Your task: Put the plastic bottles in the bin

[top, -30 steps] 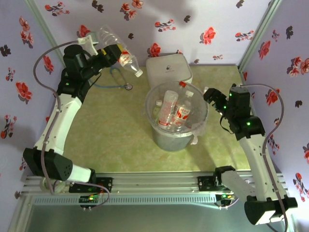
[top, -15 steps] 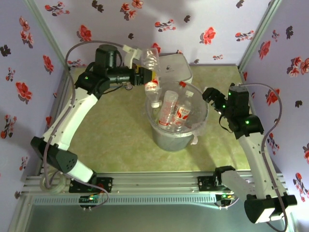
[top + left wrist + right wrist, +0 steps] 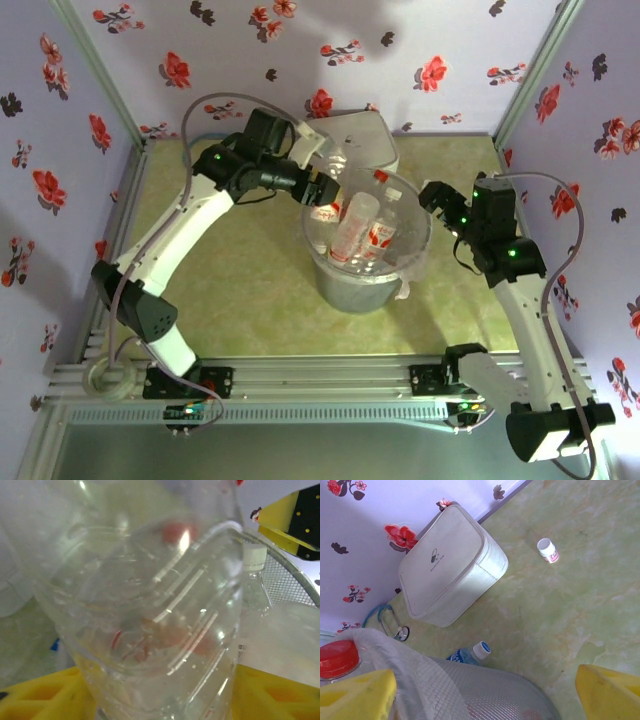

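Note:
My left gripper [image 3: 318,192] reaches over the left rim of the bin [image 3: 362,292], a round grey bucket lined with a clear bag. Its yellow fingers [image 3: 35,697] stand on either side of a clear plastic bottle [image 3: 150,605] with a red label, which hangs neck down over the bin [image 3: 324,208]. Several more bottles [image 3: 352,228] lie inside the bin. To the right of the bin, my right gripper [image 3: 432,195] is open and holds nothing [image 3: 482,695]. A blue-labelled bottle [image 3: 468,655] with a white cap lies on the table against the bin's far wall [image 3: 490,692].
A white rounded-square box [image 3: 352,140] stands behind the bin, close to the back wall. A tiny white bottle lies on the table to its right. A blue cord with a round end [image 3: 387,622] lies left of the box. Flowered walls close in three sides.
The left arm has swung right from the back left corner, carrying the bottle over the bin's left rim and tipping it neck down. The right arm has not moved.

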Action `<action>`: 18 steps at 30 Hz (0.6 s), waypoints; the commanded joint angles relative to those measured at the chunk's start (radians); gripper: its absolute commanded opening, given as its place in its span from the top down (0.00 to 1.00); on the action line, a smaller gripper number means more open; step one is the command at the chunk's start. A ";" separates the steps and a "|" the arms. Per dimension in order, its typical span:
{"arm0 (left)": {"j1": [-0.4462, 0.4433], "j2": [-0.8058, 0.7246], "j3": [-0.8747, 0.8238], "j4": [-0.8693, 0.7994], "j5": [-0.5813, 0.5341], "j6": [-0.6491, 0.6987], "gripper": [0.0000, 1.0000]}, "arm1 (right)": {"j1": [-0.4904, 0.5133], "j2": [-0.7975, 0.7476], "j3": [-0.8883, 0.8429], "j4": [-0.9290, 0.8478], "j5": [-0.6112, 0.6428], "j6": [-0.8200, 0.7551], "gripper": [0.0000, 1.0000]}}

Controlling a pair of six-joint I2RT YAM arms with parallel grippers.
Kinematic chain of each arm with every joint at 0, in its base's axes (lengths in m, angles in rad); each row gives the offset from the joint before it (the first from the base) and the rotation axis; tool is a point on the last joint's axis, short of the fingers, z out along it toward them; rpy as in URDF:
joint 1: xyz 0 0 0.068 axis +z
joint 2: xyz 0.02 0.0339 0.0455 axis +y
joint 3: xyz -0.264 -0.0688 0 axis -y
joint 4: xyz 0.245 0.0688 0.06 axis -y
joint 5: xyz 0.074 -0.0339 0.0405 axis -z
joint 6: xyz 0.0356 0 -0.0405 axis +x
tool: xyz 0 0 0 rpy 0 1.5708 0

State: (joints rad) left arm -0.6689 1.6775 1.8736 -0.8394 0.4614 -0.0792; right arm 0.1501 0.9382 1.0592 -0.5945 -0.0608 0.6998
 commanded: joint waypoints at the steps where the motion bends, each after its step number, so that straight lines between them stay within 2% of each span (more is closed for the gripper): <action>1: -0.007 -0.005 0.041 -0.004 -0.013 0.022 0.21 | -0.006 0.000 -0.008 0.025 -0.011 0.017 0.07; 5: 0.009 -0.021 0.062 0.057 -0.027 -0.028 0.12 | -0.006 0.000 -0.007 0.025 -0.013 0.017 0.07; 8: 0.029 -0.040 0.058 0.125 -0.041 -0.073 0.13 | -0.006 -0.001 -0.009 0.026 -0.013 0.017 0.07; 13: 0.038 -0.043 0.035 0.243 -0.137 -0.128 0.29 | -0.006 -0.002 -0.017 0.031 -0.014 0.017 0.07; 18: 0.038 0.025 0.064 0.312 -0.155 -0.162 0.44 | -0.008 0.003 -0.022 0.036 -0.022 0.020 0.07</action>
State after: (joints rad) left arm -0.6338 1.6680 1.9057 -0.6056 0.3393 -0.2077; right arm 0.1490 0.9390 1.0462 -0.5896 -0.0666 0.7086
